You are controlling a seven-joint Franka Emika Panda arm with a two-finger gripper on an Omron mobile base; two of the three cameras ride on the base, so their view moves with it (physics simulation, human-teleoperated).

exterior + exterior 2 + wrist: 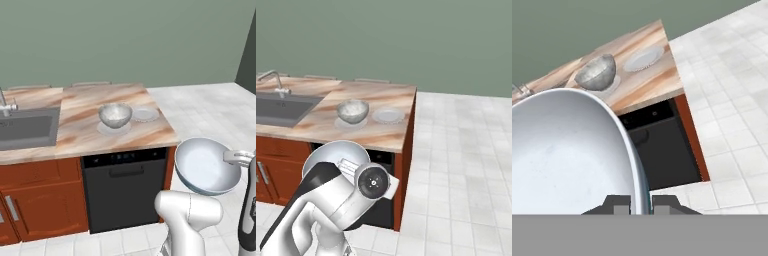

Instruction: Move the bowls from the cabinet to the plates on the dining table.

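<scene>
Plain grey-green wall [125, 40] behind everything, flat and evenly lit. Pale tiled floor [466, 165] spreading right of the black dishwasher [125, 190] and in front of it. Reddish-brown low cupboards [40, 200] with short silver handles just left of the dishwasher. Grey sink basin [25, 129] set above those cupboards, up and left of the dishwasher, with a silver tap [276, 80] at its back edge. Darker wall section [247, 55] far right of the dishwasher, at the corner.

No text, label, brand, number or sign could be read on anything in any of the three views.
</scene>
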